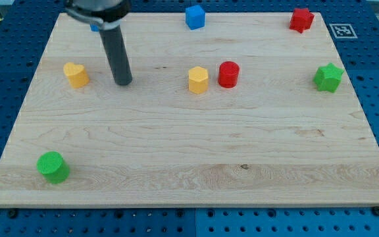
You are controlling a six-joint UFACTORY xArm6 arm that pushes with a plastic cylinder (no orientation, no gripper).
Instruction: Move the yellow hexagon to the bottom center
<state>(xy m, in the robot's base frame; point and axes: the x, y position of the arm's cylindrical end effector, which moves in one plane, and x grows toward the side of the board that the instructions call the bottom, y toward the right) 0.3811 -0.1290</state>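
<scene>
1. Camera view, tool: my tip (pixel 123 83) rests on the worktop (pixel 189 151), upper left of centre, between the yellow heart (pixel 75 74) to the view's left and the yellow hexagon (pixel 198 79) to the view's right, touching neither. No fingers exist on this rod, so there is nothing spread or pinched to report.
2. Task item: yellow hexagon, upper middle of the board, just beside the red cylinder (pixel 229 74) on its right; whether they touch cannot be told.
3. Other stock: blue cube (pixel 195 16) and red star-like block (pixel 301 19) along the top; green star-like block (pixel 328 77) at right; green cylinder (pixel 52 166) at lower left. A blue scrap shows behind the rod, shape unclear.
4. Risk, neighbour: a push arriving from the left would likely drive the hexagon into the red cylinder.
5. Risk, glancing contact: an off-centre push from above may let the hexagon slide sideways off the tip.
6. Risk, mistaken item: the yellow heart is nearer and of the same colour.
7. Risk, overshoot: too long a push toward the view's bottom could carry it off the edge.
</scene>
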